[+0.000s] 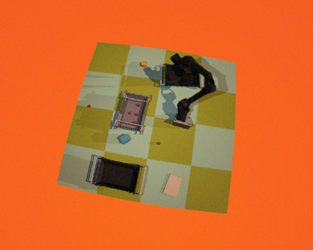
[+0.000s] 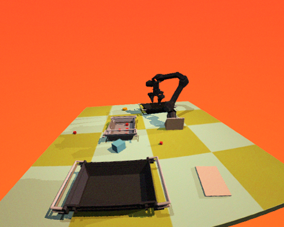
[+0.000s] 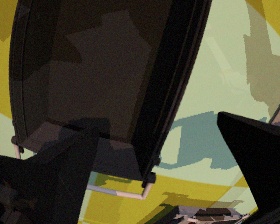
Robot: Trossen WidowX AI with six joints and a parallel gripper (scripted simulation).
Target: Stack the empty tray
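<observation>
The loaded tray (image 1: 143, 114) (image 2: 121, 136), grey-brown with several red blocks inside, stands left of the arm's base. Its far bar (image 1: 138, 99) (image 2: 123, 117) and near bar (image 1: 129, 122) (image 2: 120, 130) both lie in across its top near the ends. A dark empty tray (image 1: 178, 84) (image 2: 155, 110) (image 3: 192, 55) lies flat at the back beside the arm, its bars swung out. My gripper (image 2: 156, 102) (image 3: 159, 125) is open and empty, a little above that dark tray. In the top view the arm hides the fingertips and part of the tray.
A second dark empty tray (image 1: 115, 175) (image 2: 113, 208) lies at the front, bars out. A blue block (image 1: 124, 138) (image 2: 118, 146) is near the loaded tray. Also there: an orange disc (image 1: 144, 64) (image 2: 124, 109), a pink slab (image 1: 173, 185) (image 2: 213, 180) and two loose red blocks.
</observation>
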